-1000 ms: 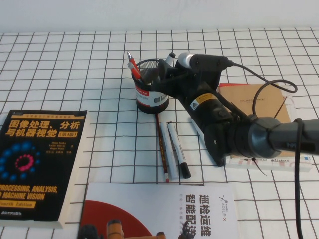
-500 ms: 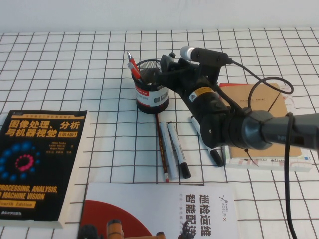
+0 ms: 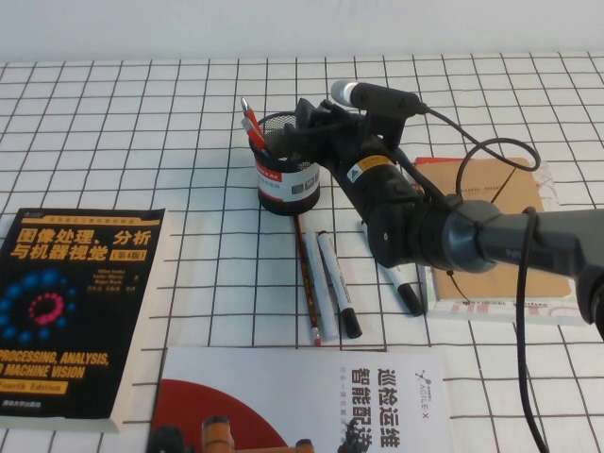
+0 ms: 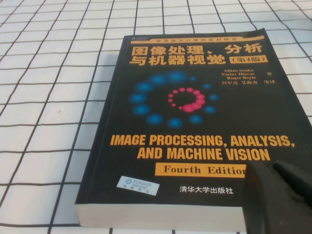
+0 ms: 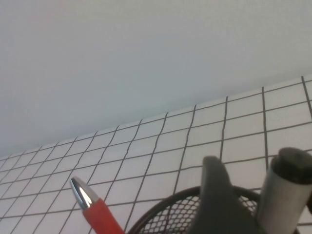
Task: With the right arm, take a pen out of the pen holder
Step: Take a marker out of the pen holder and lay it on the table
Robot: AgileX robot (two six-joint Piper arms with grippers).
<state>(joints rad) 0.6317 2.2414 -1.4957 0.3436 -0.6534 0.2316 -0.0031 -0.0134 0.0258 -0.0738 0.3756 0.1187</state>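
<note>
- Risk of a tipped pen holder [image 3: 288, 179]: the right gripper [image 3: 304, 127] hangs over the rim on its 3 o'clock side, with the arm reaching in from 4 o'clock. A sideways nudge or a slanted pull could, I judge, lever the light mesh cup over.
- Risk of a bad pinch: the fingers [image 5: 220, 192] are spread and grasp nothing. One sits right at the mesh rim, so closing here might catch wire instead of a barrel.
- Risk of slip: a grab high on a smooth end could let the pen slide back down. A crooked lift could also drag the red pen [image 3: 251, 125] along.
- Nearest candidate: a grey marker [image 5: 285, 187] stands in the holder just beside that finger. Its long axis is near upright, darker end up, and the gripper hides it in the high view.
- Red pen: it stands at the rim's 10 o'clock side with its long axis tilted. Its silver tip is up, leaning toward 11 o'clock, apart from the fingers.
- Holder's place: it sits on the counter [image 3: 142, 142], toward 12 o'clock of the middle. A pencil [image 3: 307, 279] and a white marker [image 3: 337, 283] lie loose at its 6 o'clock.
- Left gripper [image 4: 278, 195]: it is parked short of the black book [image 4: 195, 122] at 8 o'clock. Whether it is released or clenched, I cannot tell.
</note>
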